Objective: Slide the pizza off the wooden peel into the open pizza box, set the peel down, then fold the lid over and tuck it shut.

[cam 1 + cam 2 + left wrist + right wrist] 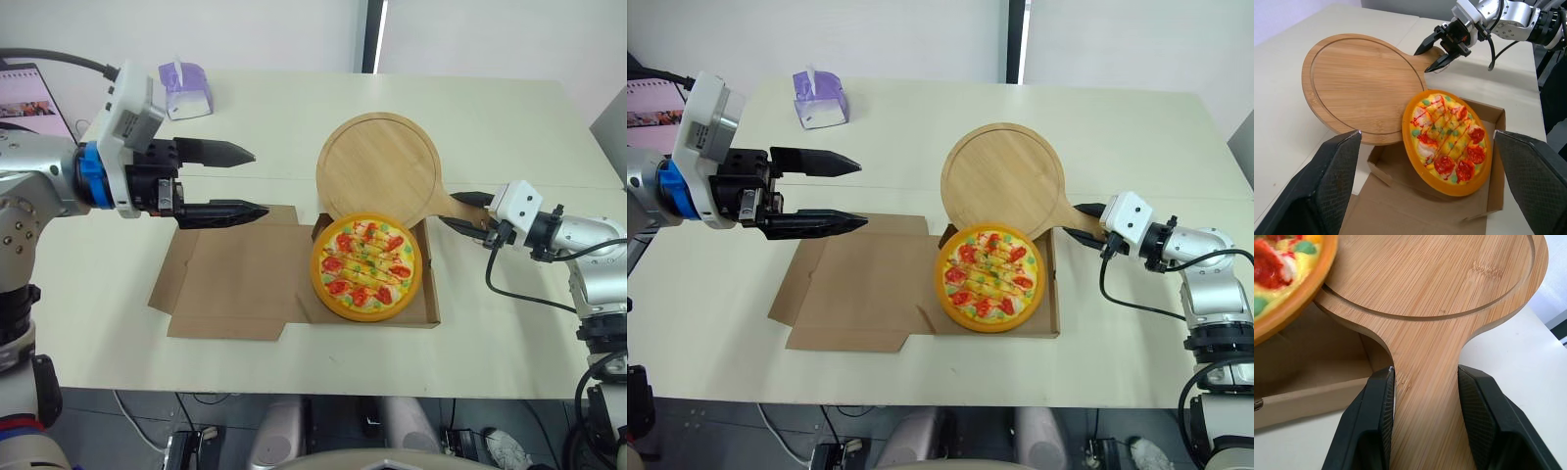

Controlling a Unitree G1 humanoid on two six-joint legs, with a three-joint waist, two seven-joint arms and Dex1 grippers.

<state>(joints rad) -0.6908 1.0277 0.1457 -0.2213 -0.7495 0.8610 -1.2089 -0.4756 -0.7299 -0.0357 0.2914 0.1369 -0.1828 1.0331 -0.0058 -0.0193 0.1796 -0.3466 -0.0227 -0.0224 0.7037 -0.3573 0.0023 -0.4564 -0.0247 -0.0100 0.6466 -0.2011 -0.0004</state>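
Flanking the bare peel's [377,166] handle, right pincer [453,209] seemingly grips; left pincer [260,182] gapes.

The peel [377,166] is smooth, matt wood with straight grain; the pizza box [235,279] is dull brown cardboard; the pizza [367,266] looks like glossy plastic; the desk [490,108] is smooth and matt.

Cream table [490,108], open pizza box [235,284], tissue pack [186,90]
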